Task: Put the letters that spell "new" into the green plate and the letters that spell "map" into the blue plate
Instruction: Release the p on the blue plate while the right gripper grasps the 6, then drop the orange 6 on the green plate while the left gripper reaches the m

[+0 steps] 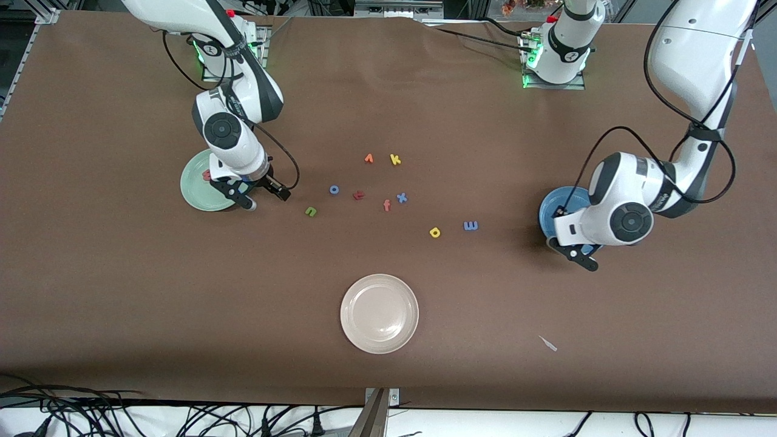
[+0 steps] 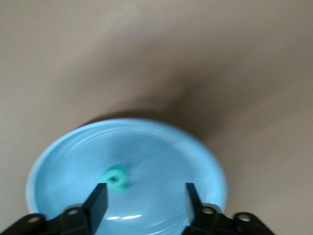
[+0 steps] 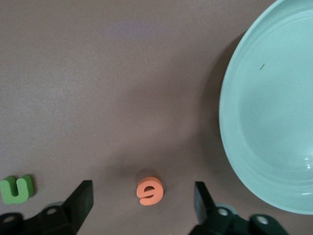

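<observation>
Orange e (image 3: 149, 191) lies flat on the table just beside the green plate (image 3: 264, 122), outside its rim and not yet in it. The right tool (image 3: 143, 189) hangs straight over it with its jaws wide, 1 finger on each side of the letter, so the e sits in the middle of the gap. That is the relation the next move turns on: the letter is directly below the tool, not off to a side, and being nearly round it has no long axis to line up with. A plain drop and a squeeze should catch it, and the carry to the plate is short. In the front view the e is hidden under that tool.

The pinkish w (image 1: 206, 176) is already in the green plate. The green n (image 3: 17, 189) lies on the table near the e, on the side away from the plate, closer to the right arm than to the left.

Over the blue plate (image 2: 161, 147) the left tool (image 2: 145, 189) hangs with its jaws wide and holding nothing; the teal p (image 2: 116, 178) appears to lie loose in the plate below it. The blue m (image 1: 470, 226) and yellow a (image 1: 434, 232) lie on the table toward the left arm's end, with the m closer to the blue plate
</observation>
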`<state>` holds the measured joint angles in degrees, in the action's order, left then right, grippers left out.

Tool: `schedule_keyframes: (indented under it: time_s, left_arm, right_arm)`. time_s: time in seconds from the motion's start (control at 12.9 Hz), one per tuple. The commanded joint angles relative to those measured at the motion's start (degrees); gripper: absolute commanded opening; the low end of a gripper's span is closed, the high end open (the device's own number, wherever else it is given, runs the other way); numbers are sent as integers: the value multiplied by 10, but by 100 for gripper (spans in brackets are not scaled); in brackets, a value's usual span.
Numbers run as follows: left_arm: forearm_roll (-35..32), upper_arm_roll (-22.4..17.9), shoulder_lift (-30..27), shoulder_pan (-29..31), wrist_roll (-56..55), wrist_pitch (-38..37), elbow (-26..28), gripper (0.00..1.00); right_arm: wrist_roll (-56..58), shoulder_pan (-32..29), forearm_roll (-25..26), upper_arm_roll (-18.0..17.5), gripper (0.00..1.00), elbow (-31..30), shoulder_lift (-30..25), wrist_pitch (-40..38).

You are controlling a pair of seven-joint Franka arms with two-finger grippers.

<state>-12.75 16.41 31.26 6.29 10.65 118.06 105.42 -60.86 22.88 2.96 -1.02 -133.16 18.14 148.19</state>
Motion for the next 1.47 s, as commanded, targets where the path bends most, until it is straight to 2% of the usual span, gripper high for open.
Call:
schedule_keyframes:
  time_s: [0.0, 0.23, 0.31, 0.39, 0.47, 0.54, 0.7, 0.78, 0.93, 1.08, 1.24, 1.4]
  left_arm:
    - [27, 37, -10, -2, -102, 6, 11, 100]
    - [75, 68, -11, -2, -179, 38, 26, 100]
    - [75, 84, -11, -3, -227, 73, 41, 100]
    - [73, 97, -11, -4, -271, 116, 64, 100]
    - [67, 106, -11, -6, -314, 153, 84, 100]
    - [66, 109, -9, -17, -353, 175, 93, 100]
    - [66, 108, -2, -47, -429, 197, 93, 100]
    - [65, 107, 3, -63, -466, 207, 91, 100]
    - [29, 99, 20, -90, -537, 227, 86, 100]
    - [-54, 98, 46, -94, -606, 238, 67, 100]
    - [-65, 98, 50, -95, -614, 237, 64, 100]
    - [-66, 98, 60, -93, -612, 234, 48, 99]
  right_arm:
    - [-17, 0, -3, -7, 85, -39, 3, 69]
    - [-18, 1, -3, -7, 83, -60, 9, 103]
    - [-18, 1, -3, -8, 76, -72, 5, 103]
    - [-17, 0, -3, -7, 69, -74, 3, 103]
    - [-17, 0, -3, -8, 54, -72, 3, 103]
    - [-17, 0, -3, -8, 43, -71, 3, 103]
    - [-16, 0, -3, -7, 19, -71, 0, 103]
    - [-13, 0, -3, -7, 13, -69, -3, 102]
    - [1, -1, -3, -1, 13, -57, -23, 80]
    - [52, -1, -3, 20, 13, -40, -56, 8]
    - [134, -1, -3, 58, 13, -34, -89, -60]
    - [215, -1, -3, 111, 13, -39, -113, -109]
